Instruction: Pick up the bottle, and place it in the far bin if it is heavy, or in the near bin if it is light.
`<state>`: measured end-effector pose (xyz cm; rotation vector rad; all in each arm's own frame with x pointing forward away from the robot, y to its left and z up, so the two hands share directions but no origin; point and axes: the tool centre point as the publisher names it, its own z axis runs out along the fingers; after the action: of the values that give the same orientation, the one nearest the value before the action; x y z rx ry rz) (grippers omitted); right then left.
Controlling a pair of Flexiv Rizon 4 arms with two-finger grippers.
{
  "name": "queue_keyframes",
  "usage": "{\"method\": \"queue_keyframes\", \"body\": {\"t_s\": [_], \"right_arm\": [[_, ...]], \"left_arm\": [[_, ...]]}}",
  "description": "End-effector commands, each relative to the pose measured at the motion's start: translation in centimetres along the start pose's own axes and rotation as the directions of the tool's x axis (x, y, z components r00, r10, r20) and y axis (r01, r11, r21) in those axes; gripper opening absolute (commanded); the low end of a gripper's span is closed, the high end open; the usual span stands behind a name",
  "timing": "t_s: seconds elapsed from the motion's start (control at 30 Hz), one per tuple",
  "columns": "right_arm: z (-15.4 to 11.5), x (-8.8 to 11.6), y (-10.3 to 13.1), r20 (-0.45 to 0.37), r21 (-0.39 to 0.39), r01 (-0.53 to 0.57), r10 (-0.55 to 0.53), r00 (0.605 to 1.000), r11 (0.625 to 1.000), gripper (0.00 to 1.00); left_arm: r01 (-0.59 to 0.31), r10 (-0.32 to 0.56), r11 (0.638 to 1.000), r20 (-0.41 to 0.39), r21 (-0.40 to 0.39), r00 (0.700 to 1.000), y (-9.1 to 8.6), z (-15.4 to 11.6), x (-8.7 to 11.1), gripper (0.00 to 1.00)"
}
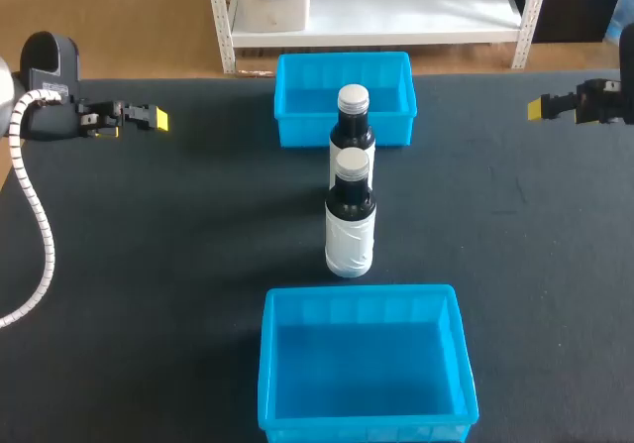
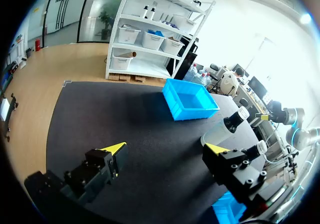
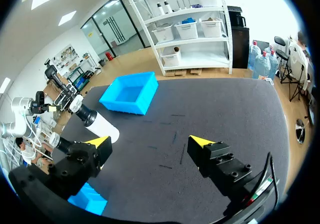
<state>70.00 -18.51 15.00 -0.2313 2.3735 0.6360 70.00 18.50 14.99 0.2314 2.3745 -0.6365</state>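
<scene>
Two dark bottles with white labels and pale caps stand upright in a line at the table's middle, the nearer bottle (image 1: 350,235) just in front of the farther bottle (image 1: 354,121). The far blue bin (image 1: 307,131) lies behind them and the near blue bin (image 1: 367,429) in front; neither has anything in it. My left gripper (image 1: 149,118) hovers at the far left, open, holding nothing. My right gripper (image 1: 540,108) hovers at the far right, open too. In the left wrist view the gripper (image 2: 165,149) is apart from the bottles (image 2: 225,126). In the right wrist view the gripper (image 3: 149,142) likewise stands off from the bottles (image 3: 97,123).
The dark table mat (image 1: 178,245) stretches bare on both sides of the bottle line. The far bin (image 2: 195,115) (image 3: 122,106) lies well ahead of each gripper. A corner of the near bin (image 3: 87,196) shows beside my right gripper's finger.
</scene>
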Motion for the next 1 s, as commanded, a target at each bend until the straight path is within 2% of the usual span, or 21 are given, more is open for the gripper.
{"method": "queue_keyframes", "body": {"t_s": [0.03, 0.93, 1.0], "right_arm": [[0.00, 0.00, 0.00, 0.000, 0.000, 0.000, 0.000, 1.000, 1.000, 1.00], [0.00, 0.00, 0.00, 0.000, 0.000, 0.000, 0.000, 1.000, 1.000, 1.00], [0.01, -0.07, -0.15, -0.019, -0.047, 0.026, -0.027, 0.999, 0.999, 1.00]], "left_arm": [[0.000, 0.000, 1.000, 0.000, 0.000, 1.000, 0.00, 0.00, 0.00, 1.00], [0.000, 0.000, 1.000, 0.000, 0.000, 1.000, 0.00, 0.00, 0.00, 1.00], [0.000, 0.000, 1.000, 0.000, 0.000, 1.000, 0.00, 0.00, 0.00, 1.00]]}}
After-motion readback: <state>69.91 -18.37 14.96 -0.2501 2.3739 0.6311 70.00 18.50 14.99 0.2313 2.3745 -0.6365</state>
